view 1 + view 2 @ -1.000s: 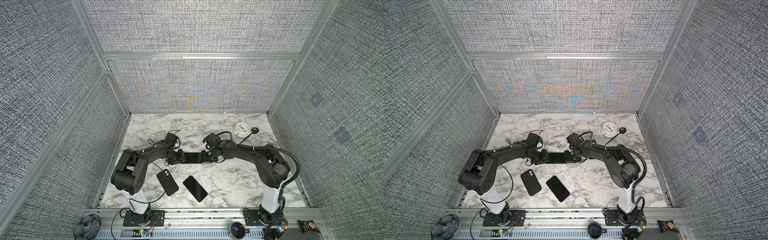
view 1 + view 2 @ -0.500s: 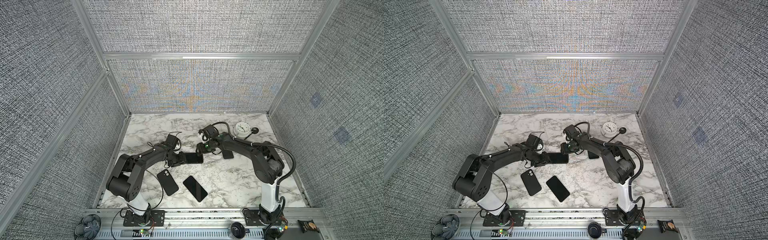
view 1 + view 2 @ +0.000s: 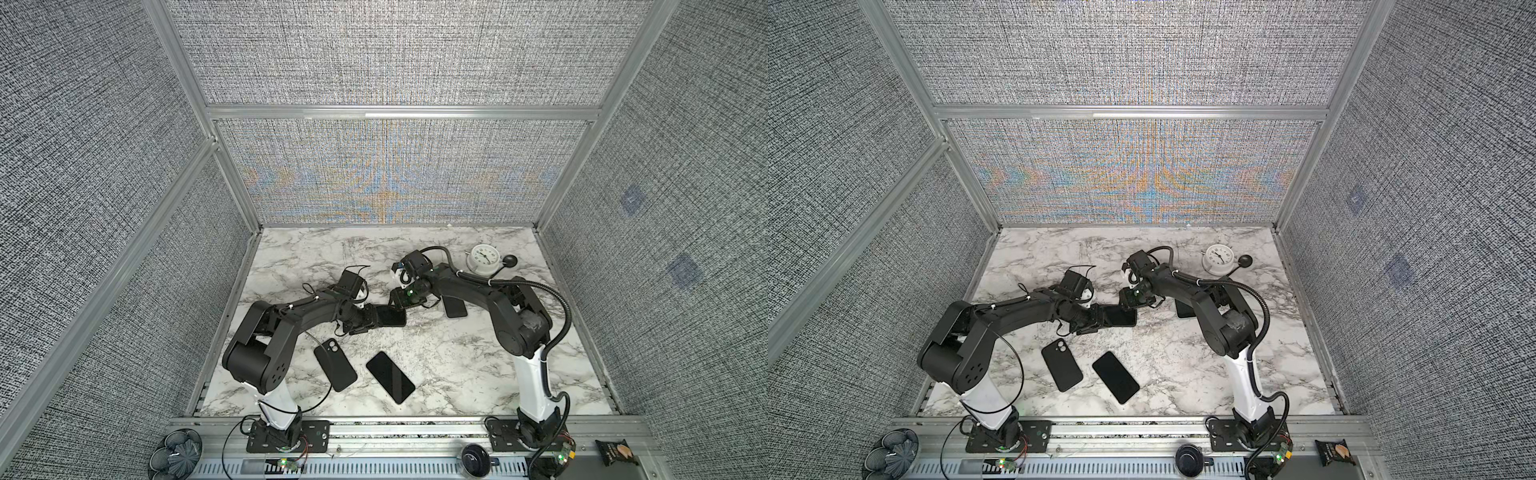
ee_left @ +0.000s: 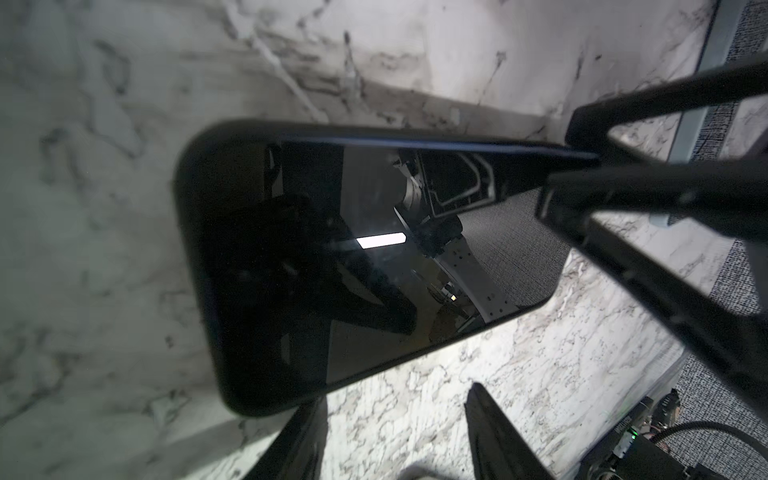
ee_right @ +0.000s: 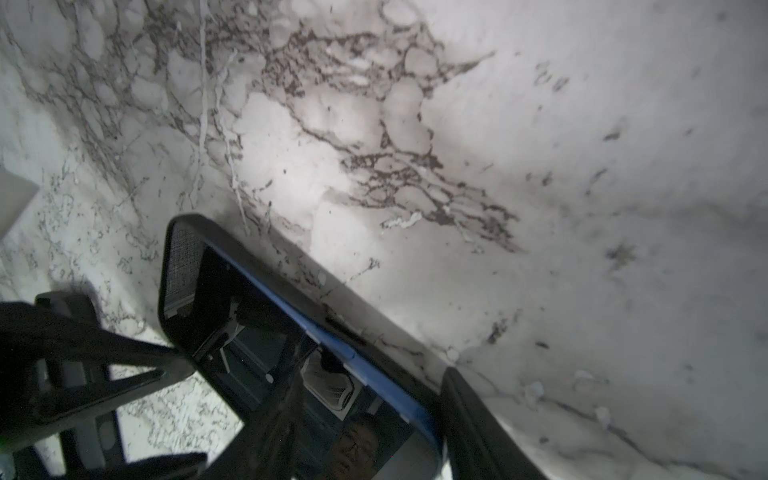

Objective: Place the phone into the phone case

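1. The phone point(image 4: 374, 270), in its dark case point(image 4: 189, 249), lies just past the left hand point(image 4: 399, 392) fingertips. Its far end sits between the right hand point(image 5: 316, 365) fingers. The blue phone edge point(image 5: 374, 374) shows above the case rim beside one right finger, so it looks not fully seated. If it's let go now, that side likely pops back out.
2. Left hand fingers are apart, one tip clear of the phone, nothing clamped. A push from the right hand could skate everything across the counter point(image 5: 540, 166) instead of seating it.
3. Right hand fingers are apart, straddling the phone; can't tell if they're squeezing. Closing across the width could bow the rim and lever the phone out.
4. The hands nearly touch, so the fingers could collide.
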`<action>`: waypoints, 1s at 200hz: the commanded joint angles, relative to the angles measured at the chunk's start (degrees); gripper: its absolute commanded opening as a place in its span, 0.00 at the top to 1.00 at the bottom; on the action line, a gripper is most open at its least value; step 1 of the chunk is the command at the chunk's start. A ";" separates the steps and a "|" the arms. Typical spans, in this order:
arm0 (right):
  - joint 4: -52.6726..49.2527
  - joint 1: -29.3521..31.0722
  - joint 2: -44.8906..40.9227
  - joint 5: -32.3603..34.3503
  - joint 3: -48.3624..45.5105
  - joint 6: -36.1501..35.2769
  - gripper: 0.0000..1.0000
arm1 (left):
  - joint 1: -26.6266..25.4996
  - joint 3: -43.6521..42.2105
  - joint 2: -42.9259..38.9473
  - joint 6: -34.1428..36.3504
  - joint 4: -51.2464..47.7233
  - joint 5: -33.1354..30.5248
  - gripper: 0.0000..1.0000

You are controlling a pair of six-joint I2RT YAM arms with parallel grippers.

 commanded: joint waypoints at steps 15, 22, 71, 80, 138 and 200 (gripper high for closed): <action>-0.10 0.09 -2.66 -2.72 -3.23 0.02 0.50 | 0.08 3.26 3.18 1.10 0.30 -1.53 0.45; -0.04 0.10 -3.36 -2.76 -4.15 0.13 0.52 | -0.04 4.06 3.80 1.23 0.22 -1.53 0.45; 3.02 0.33 -7.17 -4.04 -11.14 2.82 0.59 | 0.01 7.92 7.41 1.60 0.43 -0.83 0.46; 3.68 0.64 -7.36 -4.25 -12.12 3.79 0.61 | 0.03 8.18 7.71 1.51 0.76 -0.65 0.46; 3.68 1.87 -11.93 -2.60 -15.16 5.37 0.65 | 0.08 6.78 6.08 0.56 0.48 -0.47 0.46; 0.58 0.00 -7.90 1.16 -7.86 2.44 0.60 | 1.48 4.24 4.09 -1.21 2.49 -1.55 0.43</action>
